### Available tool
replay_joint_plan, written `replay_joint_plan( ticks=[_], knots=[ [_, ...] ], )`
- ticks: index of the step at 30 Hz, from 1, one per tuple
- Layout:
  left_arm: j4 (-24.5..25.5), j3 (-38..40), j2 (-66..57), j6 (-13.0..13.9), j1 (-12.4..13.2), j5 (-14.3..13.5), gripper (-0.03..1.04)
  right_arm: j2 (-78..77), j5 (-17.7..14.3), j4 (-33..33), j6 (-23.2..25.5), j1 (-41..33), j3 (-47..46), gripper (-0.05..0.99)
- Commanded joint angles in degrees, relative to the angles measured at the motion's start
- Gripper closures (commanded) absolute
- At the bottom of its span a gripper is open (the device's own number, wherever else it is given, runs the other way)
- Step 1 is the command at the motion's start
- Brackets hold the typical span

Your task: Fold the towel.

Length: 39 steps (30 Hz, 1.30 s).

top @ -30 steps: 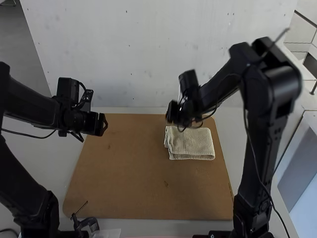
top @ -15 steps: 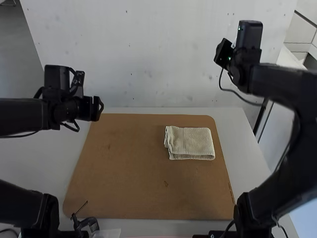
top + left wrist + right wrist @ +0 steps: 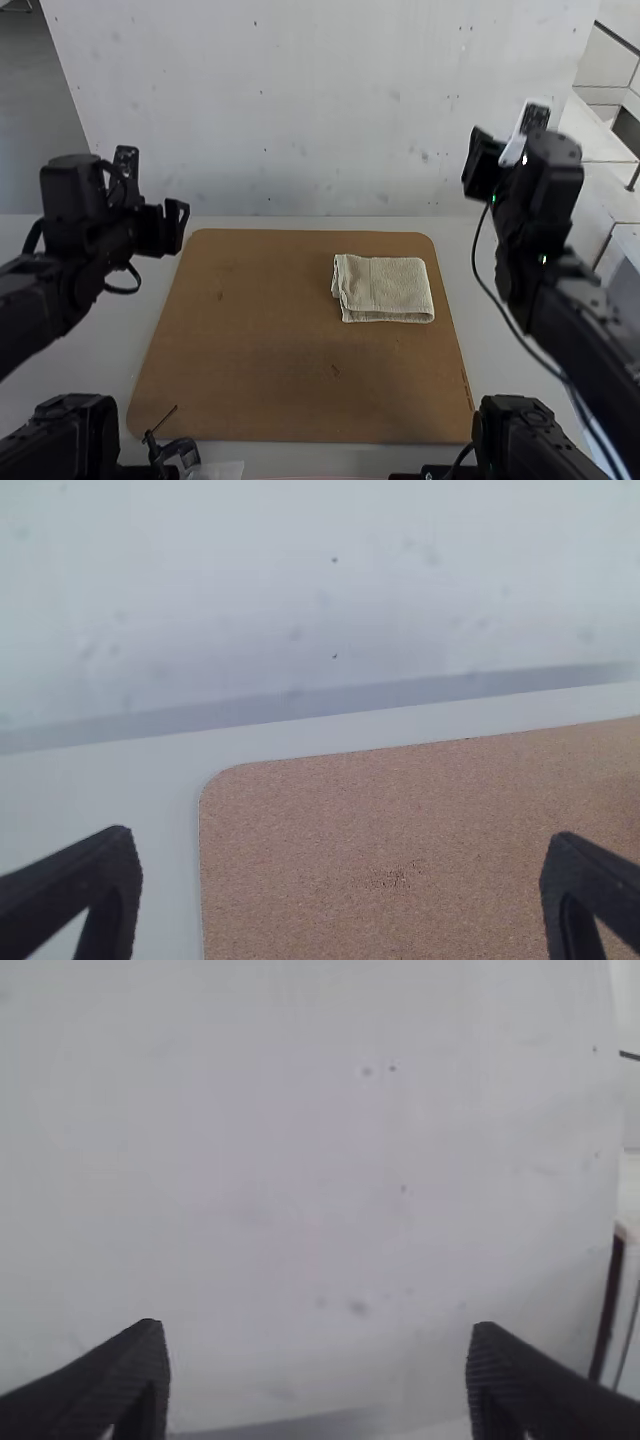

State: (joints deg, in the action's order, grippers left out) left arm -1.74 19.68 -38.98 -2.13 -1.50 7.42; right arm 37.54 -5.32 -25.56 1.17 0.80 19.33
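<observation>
High view: towel point(image 3: 385, 290) on the brown board point(image 3: 270, 350) over the desk point(image 3: 460, 237), toward the far right corner; folded into a compact rectangle, flat, with layers slightly uneven along the left edge. Left gripper point(image 3: 175, 228) beside the board's left edge, right gripper point(image 3: 477, 172) beyond the far right corner, both well apart from the cloth. Judge the folding as probably done and the step in hand as parking the arms. Park smoothly, away from the cloth, so as not to drag a corner open. If squaring that left edge, go in low, nip only the stray layer and ease it straight.

Left wrist view: jaws wide apart, nothing between them, with the board beyond.

Right wrist view: jaws also spread wide and empty, facing the pale wall point(image 3: 300, 1160). Avoid brushing it while turning.
</observation>
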Motion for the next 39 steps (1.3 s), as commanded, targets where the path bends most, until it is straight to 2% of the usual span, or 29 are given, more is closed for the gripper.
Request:
replay_joint_plan(
  ticks=[1, 4, 7, 9, 10, 11, 13, 14, 16, 18, 20, 22, 24, 29, 32, 33, 36, 39],
  knots=[
    [-0.64, -3.07, 5.67, 1.08, 0.00, -0.65, 0.13, -1.86, -1.01, -2.04, -7.76, 1.31, -3.69, 0.21],
    [-0.64, -6.59, 9.98, 2.39, -0.35, -0.39, 0.13, -6.25, -0.21, 2.18, -4.42, 1.49, -7.03, 0.17],
    [-0.64, -8.87, 14.55, 4.50, -0.88, 0.23, 0.13, -13.81, 1.89, 5.70, -4.25, 0.61, -10.89, 0.17],
    [-0.64, -9.93, 16.83, 5.47, -1.14, 0.14, 0.13, -16.45, 1.98, 5.00, -3.72, 0.78, -11.95, 0.17],
    [-0.64, -10.28, 18.06, 5.47, -1.14, 0.14, 0.13, -16.09, 1.89, 4.12, -3.45, 1.93, -12.21, 0.13],
    [-0.64, -10.63, 19.29, 5.47, -0.79, 0.23, 0.13, -15.57, 1.89, 4.12, -2.58, 3.07, -12.39, 0.08],
    [-0.37, -11.24, 21.67, 5.47, -0.08, 0.67, 0.13, -16.45, 2.07, 4.20, 0.68, 4.56, -13.62, 0.06],
    [-0.37, -11.86, 23.69, 5.47, 0.18, 1.54, 0.13, -17.68, 3.48, 4.56, 1.03, 4.74, -14.50, 0.06],
    [-0.46, -12.83, 25.62, 5.47, 0.00, 2.07, 0.14, -22.60, 8.31, 8.95, 1.29, 5.09, -15.55, 0.05],
    [-0.46, -13.71, 27.47, 5.47, -0.08, 4.18, 0.14, -26.11, 8.84, 10.09, 0.68, 4.39, -17.57, 0.05],
    [-0.46, -14.76, 28.70, 5.91, -0.26, 4.27, 0.14, -26.38, 9.10, 9.65, -0.73, 4.39, -18.89, 0.05],
    [-0.55, -16.52, 32.21, 6.79, -0.44, 5.32, 0.14, -27.17, 10.77, 9.92, -0.73, 3.86, -18.89, 0.05],
    [-0.64, -16.69, 31.95, 6.70, -0.61, 5.76, 0.14, -28.05, 10.86, 9.74, -0.11, 3.33, -19.51, 0.04],
    [-1.07, -16.87, 31.86, 6.44, -0.96, 6.03, 0.13, -30.07, 10.86, 16.07, 0.94, 2.98, -19.51, 0.02],
    [-8.19, -19.15, 31.16, 6.00, -1.75, 6.03, 0.14, -30.77, 10.95, 16.95, 1.03, 3.33, -19.51, 0.01],
    [-9.16, -19.59, 31.16, 6.00, -1.75, 5.68, 0.14, -31.04, 11.04, 17.39, 1.03, 3.51, -19.51, -0.01],
    [-9.16, -19.59, 31.16, 6.26, -1.67, 4.27, 0.14, -31.39, 11.65, 18.09, 1.12, 3.51, -19.42, -0.01],
    [-9.16, -19.59, 31.16, 6.35, -1.75, 4.88, 0.11, -31.39, 13.06, 18.00, 1.12, 3.68, -19.51, -0.01]
  ],
)
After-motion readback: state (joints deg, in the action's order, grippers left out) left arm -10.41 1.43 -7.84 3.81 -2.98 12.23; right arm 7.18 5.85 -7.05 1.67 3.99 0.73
